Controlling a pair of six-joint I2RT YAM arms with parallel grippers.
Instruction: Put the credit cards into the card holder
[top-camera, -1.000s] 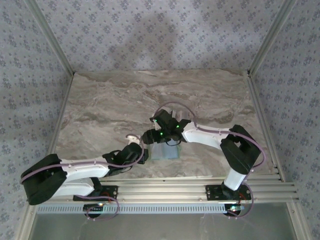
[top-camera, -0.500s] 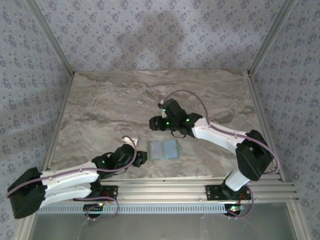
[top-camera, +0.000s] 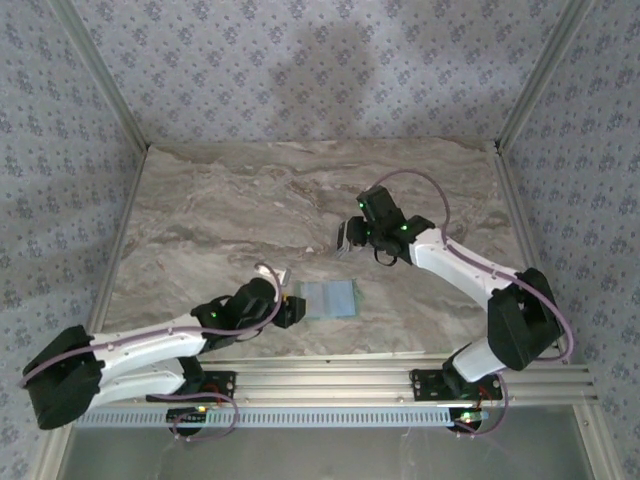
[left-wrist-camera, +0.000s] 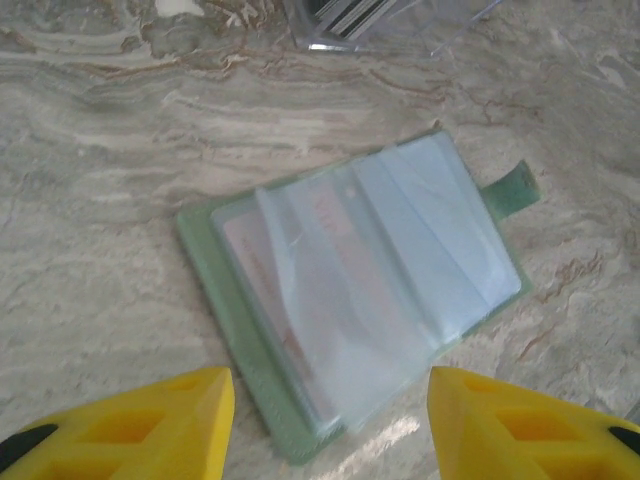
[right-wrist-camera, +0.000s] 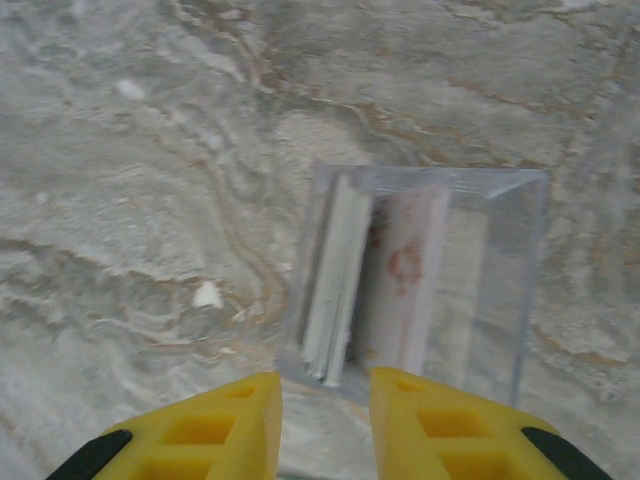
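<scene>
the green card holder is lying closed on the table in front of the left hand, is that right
Not quite. The card holder does lie on the table in front of the left hand, but it is open, not closed, with its clear sleeves facing up. The left wrist view shows it.

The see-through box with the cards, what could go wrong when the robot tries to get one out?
1. The cards stand packed on edge in the clear box, so the right pincer might pinch several at once, or none.
2. The box looks light, so a nudge could tip or slide it.
3. The card holder lies open with its sleeves bulging up, so a card could catch on a sleeve edge.
</scene>
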